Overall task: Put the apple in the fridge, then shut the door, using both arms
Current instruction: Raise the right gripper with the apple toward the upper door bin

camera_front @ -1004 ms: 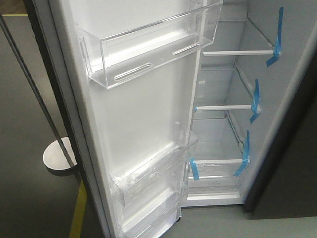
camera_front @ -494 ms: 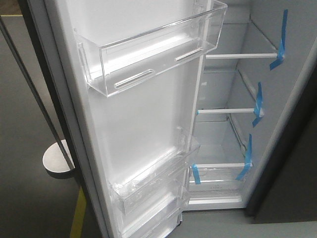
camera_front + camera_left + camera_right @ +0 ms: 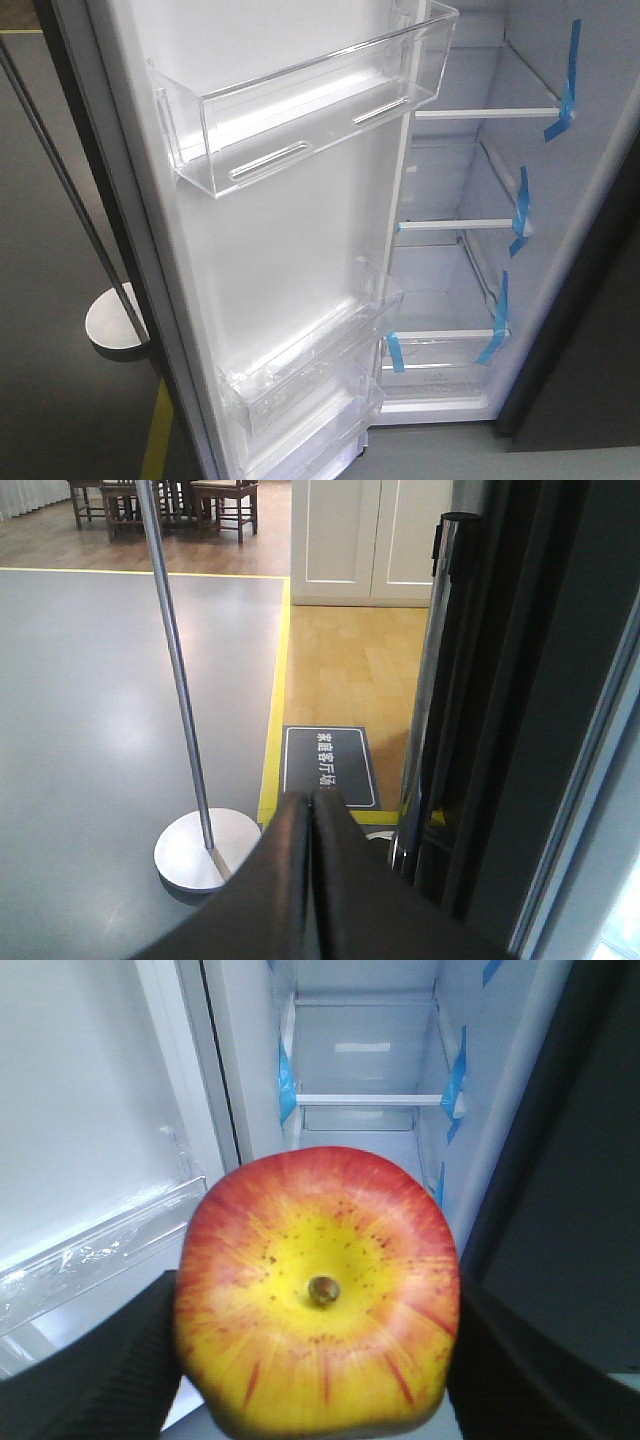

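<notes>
The apple [image 3: 318, 1290] is held in the right tool [image 3: 316, 1305], whose dark fingers [image 3: 110, 1360] are clamped against its two sides. Its yellow, red-streaked end is turned toward the wrist camera. It is held in front of the open fridge [image 3: 470, 180], outside the white compartment. The door [image 3: 290, 230] is swung wide open, with its white lining and clear bins [image 3: 300, 110] shown. Inside the fridge, clear shelves [image 3: 480, 112] edged with strips of blue tape [image 3: 517, 205] are seen.

The left tool [image 3: 312, 820] is seen with its jaws pressed together and nothing between them. It is held above a grey floor, near a metal pole [image 3: 180, 670] on a round base [image 3: 205, 848]. Just beside it on the right is a dark panel [image 3: 520, 680], possibly the door's outer face; contact cannot be judged.
</notes>
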`<state>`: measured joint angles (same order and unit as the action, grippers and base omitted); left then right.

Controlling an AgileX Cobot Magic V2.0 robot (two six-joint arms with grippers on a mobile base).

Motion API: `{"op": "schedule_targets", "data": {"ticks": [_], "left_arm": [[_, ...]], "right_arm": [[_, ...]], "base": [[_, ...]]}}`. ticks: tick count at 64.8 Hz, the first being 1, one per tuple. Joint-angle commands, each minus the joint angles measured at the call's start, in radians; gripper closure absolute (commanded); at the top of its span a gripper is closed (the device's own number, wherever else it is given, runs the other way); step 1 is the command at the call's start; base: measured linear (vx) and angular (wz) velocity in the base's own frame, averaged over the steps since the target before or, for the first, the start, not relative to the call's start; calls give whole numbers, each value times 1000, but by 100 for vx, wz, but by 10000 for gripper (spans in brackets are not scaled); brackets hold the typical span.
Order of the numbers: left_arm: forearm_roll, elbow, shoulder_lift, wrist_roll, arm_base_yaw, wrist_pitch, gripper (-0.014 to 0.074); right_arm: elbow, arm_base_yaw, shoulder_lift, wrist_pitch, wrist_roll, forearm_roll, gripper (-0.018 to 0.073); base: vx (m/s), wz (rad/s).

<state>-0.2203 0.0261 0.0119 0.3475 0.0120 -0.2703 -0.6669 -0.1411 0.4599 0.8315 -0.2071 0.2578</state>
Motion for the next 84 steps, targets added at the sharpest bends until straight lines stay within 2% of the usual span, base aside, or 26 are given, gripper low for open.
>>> {"op": "schedule_targets", "data": {"ticks": [1,67,75,84], "left_arm": [[3,21,13,6,-7,78,602],[3,21,13,6,-7,78,602],[3,21,13,6,-7,78,602],[3,21,13,6,-7,78,602]], "right_arm": [[-27,-4,5,-72,-3,14,435],[-27,-4,5,-73,-3,15,435],[-27,-4,5,-103,-1,28,435],[-30,-4,9,-118,1,99,435]], "base": [[0,0],[0,0],[0,0],[0,0]]}}
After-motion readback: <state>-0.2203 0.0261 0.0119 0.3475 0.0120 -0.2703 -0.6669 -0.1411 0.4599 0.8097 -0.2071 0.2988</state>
